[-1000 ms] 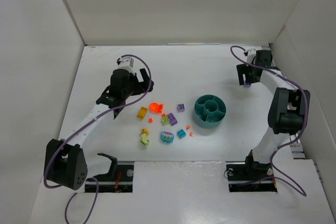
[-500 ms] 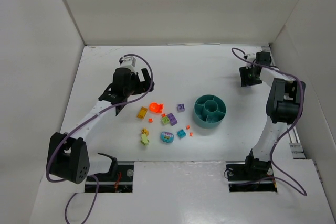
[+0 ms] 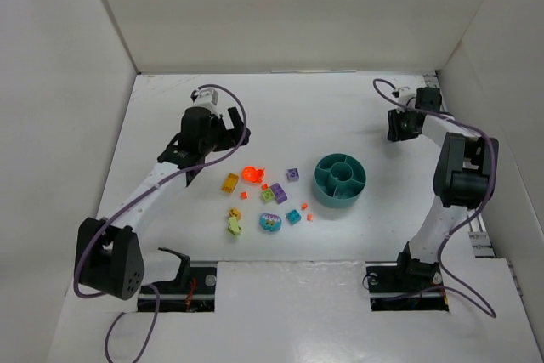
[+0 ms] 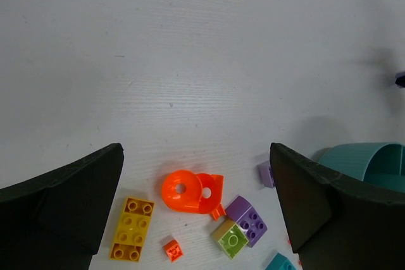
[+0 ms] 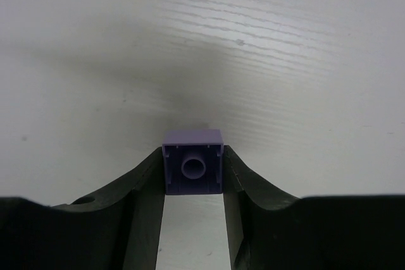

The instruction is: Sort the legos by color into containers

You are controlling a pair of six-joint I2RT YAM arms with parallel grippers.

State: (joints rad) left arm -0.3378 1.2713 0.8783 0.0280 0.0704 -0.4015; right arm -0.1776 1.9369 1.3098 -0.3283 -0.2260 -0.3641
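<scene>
Legos [image 3: 269, 195] lie scattered left of the round teal sectioned dish [image 3: 336, 198]: orange, yellow, lime, purple, teal pieces. One purple brick [image 5: 193, 170], hollow underside showing, sits pinched in my right gripper [image 5: 193, 184], far right.

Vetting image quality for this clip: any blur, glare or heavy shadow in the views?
Top external: evenly lit, sharp, no glare. Left wrist: orange piece crisp, own fingers dark. Right wrist: purple brick sharp, soft shadow on the table behind it.

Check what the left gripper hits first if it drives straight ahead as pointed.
Probably the orange round lego, centred between the left gripper's open fingers. Depth is unclear, so it may touch bare table beside it first.
</scene>
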